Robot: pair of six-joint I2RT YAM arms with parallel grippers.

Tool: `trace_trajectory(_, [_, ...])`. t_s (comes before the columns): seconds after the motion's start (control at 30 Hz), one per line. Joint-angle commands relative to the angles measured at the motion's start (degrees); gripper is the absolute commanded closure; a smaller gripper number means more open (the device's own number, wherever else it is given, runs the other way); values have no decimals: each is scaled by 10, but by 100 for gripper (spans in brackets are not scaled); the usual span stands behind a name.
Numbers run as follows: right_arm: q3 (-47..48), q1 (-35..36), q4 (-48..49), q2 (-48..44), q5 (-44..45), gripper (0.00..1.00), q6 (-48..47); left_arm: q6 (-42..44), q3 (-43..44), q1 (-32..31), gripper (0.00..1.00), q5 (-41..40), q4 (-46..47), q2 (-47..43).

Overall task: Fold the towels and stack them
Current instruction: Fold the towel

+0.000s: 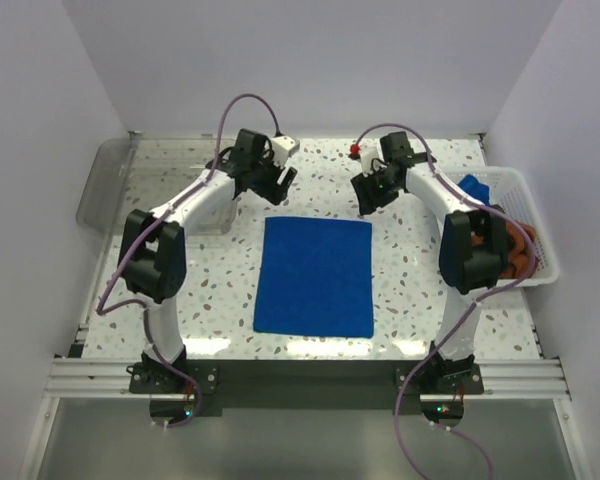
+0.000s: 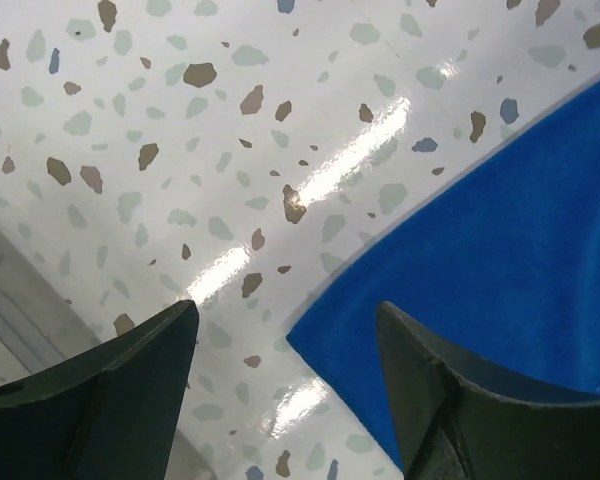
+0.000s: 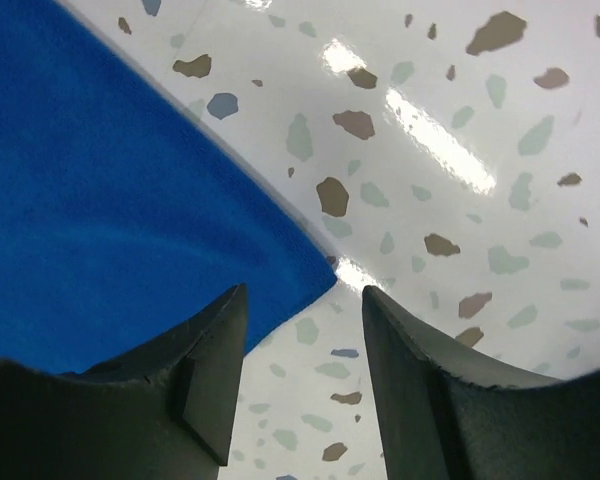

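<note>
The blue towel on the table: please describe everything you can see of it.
The blue towel is a plain, deep-blue rectangle of soft-looking cloth. It lies spread flat on the speckled table between the two arms, with its long sides running away from them. A few soft, shallow ripples show. The open left hand frames its far left corner and the open right hand its far right corner; neither grips it.

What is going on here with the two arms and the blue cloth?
Two robot arms are working on a blue towel that lies flat and unfolded on the table. The left gripper and the right gripper are both open, each at one far corner of the towel, and neither holds it yet. More cloth lies in the white basket on the right.
</note>
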Motion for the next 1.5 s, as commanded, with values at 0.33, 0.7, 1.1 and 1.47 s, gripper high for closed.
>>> trace_trajectory(0.33, [176,-3,-209,130,-83,50,-198,169,125,15,28,111,-127,124])
trace_trajectory(0.7, [224,-2,-243,195,-77,52,-221,183,139,18,30,134,-123,153])
trace_trajectory(1.1, [222,-2,-256,227,-79,67,-235,192,154,19,32,137,-142,184])
trace_trajectory(1.47, [214,-2,-257,231,-83,99,-241,209,173,31,41,152,-189,200])
